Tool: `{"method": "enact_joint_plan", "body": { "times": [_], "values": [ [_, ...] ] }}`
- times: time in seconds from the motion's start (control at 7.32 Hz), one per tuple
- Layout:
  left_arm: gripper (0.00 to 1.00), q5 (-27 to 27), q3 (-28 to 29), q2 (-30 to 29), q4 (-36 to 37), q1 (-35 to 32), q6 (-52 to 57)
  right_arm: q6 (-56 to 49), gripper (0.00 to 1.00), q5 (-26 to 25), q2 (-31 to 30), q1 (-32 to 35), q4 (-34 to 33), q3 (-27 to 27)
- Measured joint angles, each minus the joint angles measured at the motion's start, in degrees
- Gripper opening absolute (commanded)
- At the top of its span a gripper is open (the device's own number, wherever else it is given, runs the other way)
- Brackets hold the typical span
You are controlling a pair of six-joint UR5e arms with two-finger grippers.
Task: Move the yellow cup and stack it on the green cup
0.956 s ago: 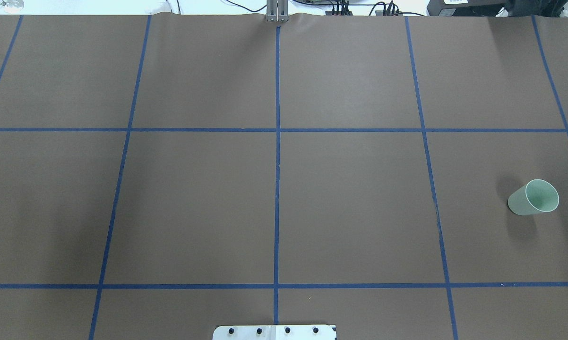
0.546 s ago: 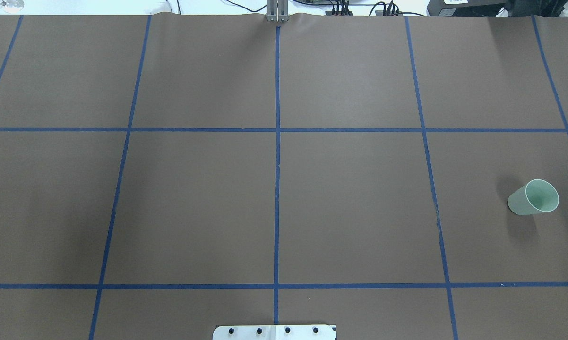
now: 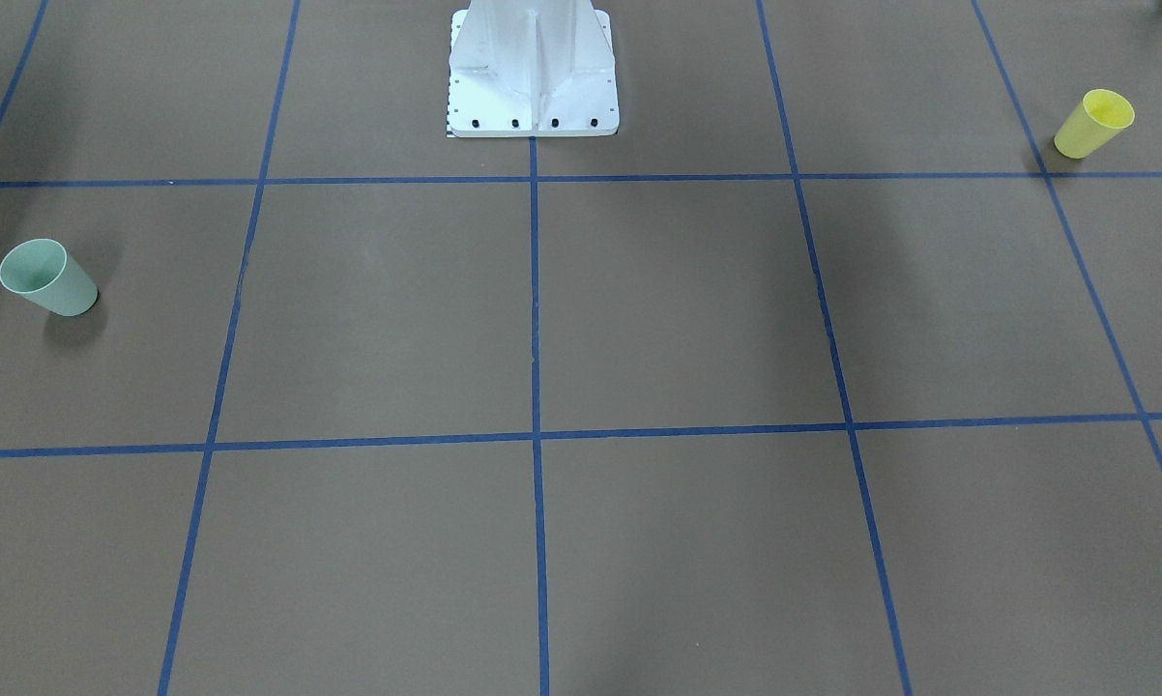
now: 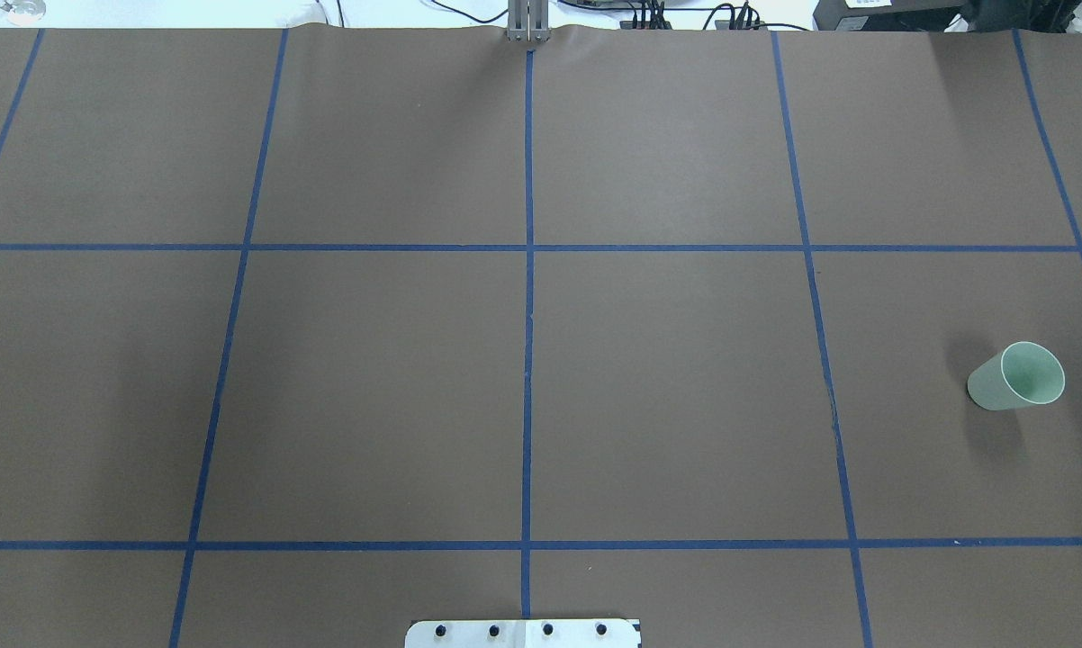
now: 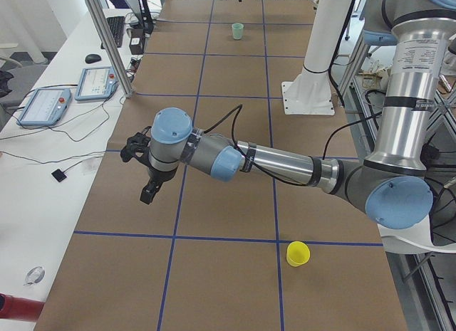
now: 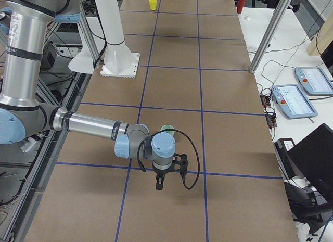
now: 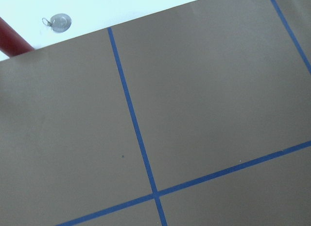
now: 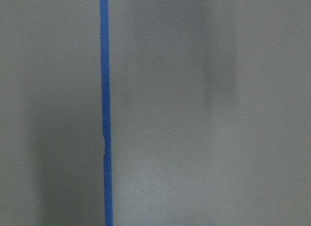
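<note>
We see two cups standing far from each other on the brown desk, with both arms stretched out above it.
On the robot's left side, the yellow cup stands upright near the robot's edge. The left pincer hangs well apart from it and points down; its jaws are wide apart. On the right side, the green cup stands upright. The right pincer points down near it; its jaws are also wide apart.

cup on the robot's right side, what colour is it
The green cup is plain pale mint green; clearest in the overhead exterior view.
</note>
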Motion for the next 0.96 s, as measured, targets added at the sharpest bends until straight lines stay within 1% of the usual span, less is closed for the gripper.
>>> {"method": "enact_joint_plan", "body": {
  "times": [0.14, 0.27, 0.41, 0.68, 0.96],
  "values": [
    [1.00, 1.2, -1.4, 0.7, -1.0, 0.0, -1.1, 0.0, 1.00, 0.0, -0.2, 0.0, 0.0, -0.2],
    [1.00, 5.5, -3.8, 2.1, -1.4, -0.1, -4.8, 0.0, 1.00, 0.0, -0.5, 0.0, 0.0, -0.4],
    [1.00, 12.1, -6.4, 4.1, -1.5, -0.1, -10.5, 0.0, 1.00, 0.0, -0.7, 0.0, 0.0, -0.5],
    [1.00, 26.9, -10.6, 8.6, -1.4, 0.0, -23.2, -0.1, 1.00, 0.1, -1.4, 0.0, 0.2, -0.4],
    [1.00, 38.3, -11.9, 12.9, -1.4, 0.1, -37.2, 0.0, 1.00, 0.1, -1.5, 0.0, 0.2, -0.4]
  ]
}}
